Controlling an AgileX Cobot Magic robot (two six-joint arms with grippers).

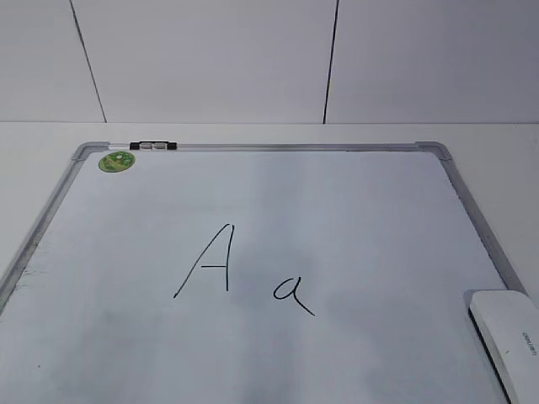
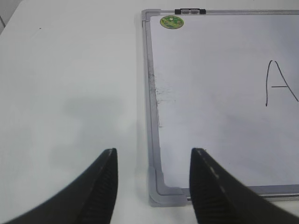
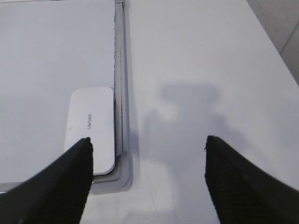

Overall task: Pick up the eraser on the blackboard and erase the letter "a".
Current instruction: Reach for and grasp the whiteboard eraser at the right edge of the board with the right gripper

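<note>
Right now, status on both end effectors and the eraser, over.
Left end effector open, empty, over board's near-left corner. Right end effector open, empty, above table right of eraser. Eraser flat on blackboard, untouched. Letter "a" intact, nothing blocking.

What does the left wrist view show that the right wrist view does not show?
Only the left wrist view shows the green round sticker, the black clip on the top frame, part of the capital "A", and the open left gripper. Only the right wrist view shows the eraser lying by the board's right frame, and the open right gripper. Both show the blackboard on the white table.
</note>
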